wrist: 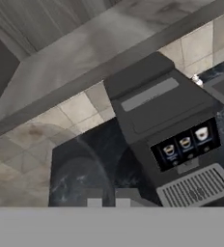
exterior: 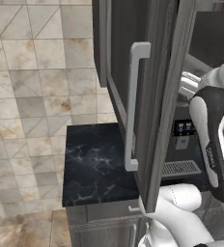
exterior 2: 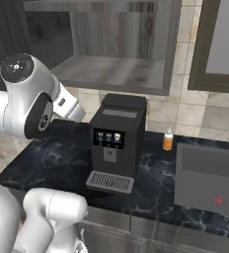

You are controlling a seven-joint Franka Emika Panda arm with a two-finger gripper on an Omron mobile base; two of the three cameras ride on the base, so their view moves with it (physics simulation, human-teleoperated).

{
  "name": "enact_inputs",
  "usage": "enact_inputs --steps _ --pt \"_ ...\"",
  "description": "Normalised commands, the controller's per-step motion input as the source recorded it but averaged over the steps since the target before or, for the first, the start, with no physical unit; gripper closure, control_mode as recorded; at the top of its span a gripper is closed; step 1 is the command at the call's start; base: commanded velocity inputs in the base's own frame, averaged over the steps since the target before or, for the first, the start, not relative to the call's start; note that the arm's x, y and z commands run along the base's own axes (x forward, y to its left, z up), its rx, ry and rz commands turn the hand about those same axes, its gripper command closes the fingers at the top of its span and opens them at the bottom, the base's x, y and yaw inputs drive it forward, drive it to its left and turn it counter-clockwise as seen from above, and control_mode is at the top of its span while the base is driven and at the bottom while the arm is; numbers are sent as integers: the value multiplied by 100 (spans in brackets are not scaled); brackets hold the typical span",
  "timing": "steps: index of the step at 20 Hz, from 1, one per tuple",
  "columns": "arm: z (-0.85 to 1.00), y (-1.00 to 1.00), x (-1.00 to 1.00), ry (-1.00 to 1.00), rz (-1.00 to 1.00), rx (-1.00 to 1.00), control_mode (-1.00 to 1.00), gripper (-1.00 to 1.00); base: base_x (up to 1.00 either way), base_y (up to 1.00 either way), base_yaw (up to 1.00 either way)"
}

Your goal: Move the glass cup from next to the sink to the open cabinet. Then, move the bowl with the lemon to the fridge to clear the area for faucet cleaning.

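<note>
Currently the claw [wrist: 108,197] is sitting partly open with a clear glass cup between its tips, pointing toward a black coffee machine [exterior 2: 117,141] on the dark marble surface [exterior 2: 52,158]. At the machine's 3 o'clock, past an orange bottle [exterior 2: 168,140], the sink [exterior 2: 208,180] is lying sunken. The open cabinet [exterior 2: 119,69] is hanging at 12 o'clock.
</note>
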Motion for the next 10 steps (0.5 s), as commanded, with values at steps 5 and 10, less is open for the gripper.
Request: enact_inputs --steps 5,10 --pt "78 -38 -6 -20 -3 9 -100 100 0 0 0" --pt "6 2 3 -18 0 -3 -100 100 0 0 0"
